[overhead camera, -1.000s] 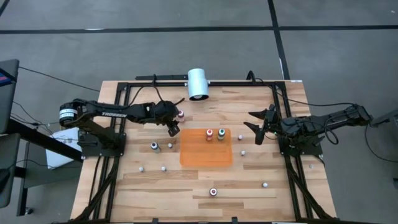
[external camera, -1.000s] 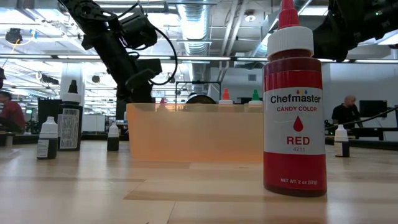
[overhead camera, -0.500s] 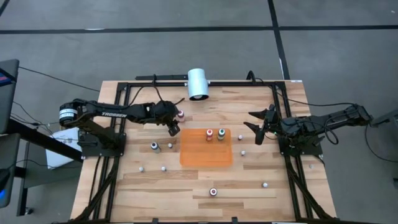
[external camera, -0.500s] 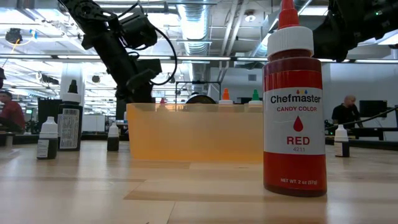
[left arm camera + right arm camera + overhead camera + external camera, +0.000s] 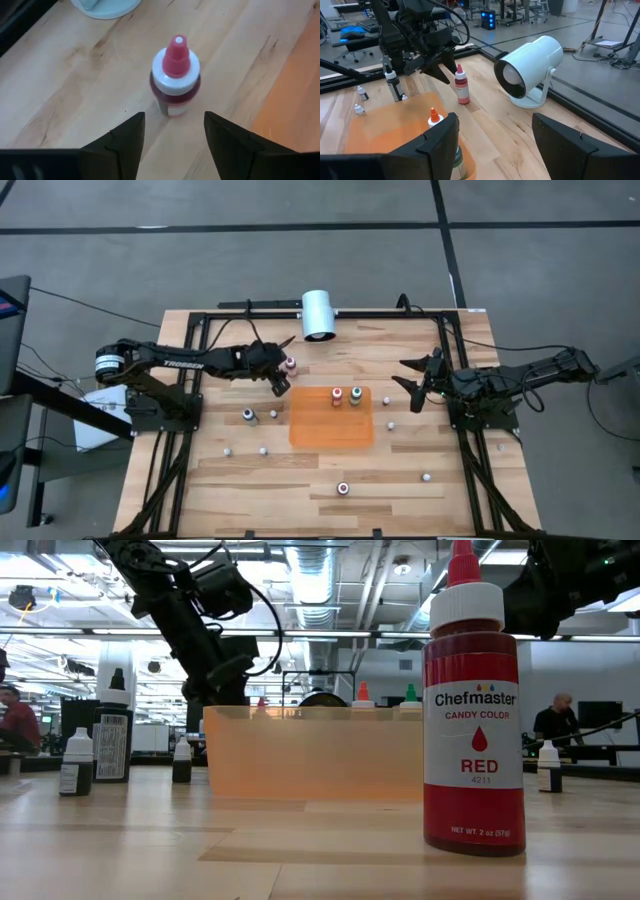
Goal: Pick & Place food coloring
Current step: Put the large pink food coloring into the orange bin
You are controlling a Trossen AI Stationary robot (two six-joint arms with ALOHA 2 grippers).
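**Q:** ok so what's your left end effector doing?

**A:** My left end effector [image 5: 283, 378] is partly open and gripping nothing. It sits just at the 7 o'clock side of the pink-topped bottle [image 5: 291, 364] in the high view. Through my left wrist camera that bottle [image 5: 175, 75] stands upright on the bare desk [image 5: 75, 90], just ahead of my two fingers [image 5: 127, 137], lined up with the gap between them and touching neither.

**Q:** and the right one?

**A:** My right end effector [image 5: 414, 384] is parked, also partly open and empty, off the 3 o'clock side of the orange mat [image 5: 331, 430].

**Q:** anything in the way?

**A:** The big white cylinder [image 5: 319, 315] lies at about 1 o'clock from the pink bottle, near it but apart. The mat's edge is right beside it at 5 o'clock.

**Q:** what's on the mat?

**A:** Two bottles, standing side by side near its far edge: an orange-topped bottle [image 5: 337, 395] and a green-topped bottle [image 5: 355, 395]. More little bottles are scattered on the desk, including a dark bottle [image 5: 249, 416] at the mat's 9 o'clock and the red bottle [image 5: 473, 705] close to the low camera, labelled Chefmaster Candy Color Red.
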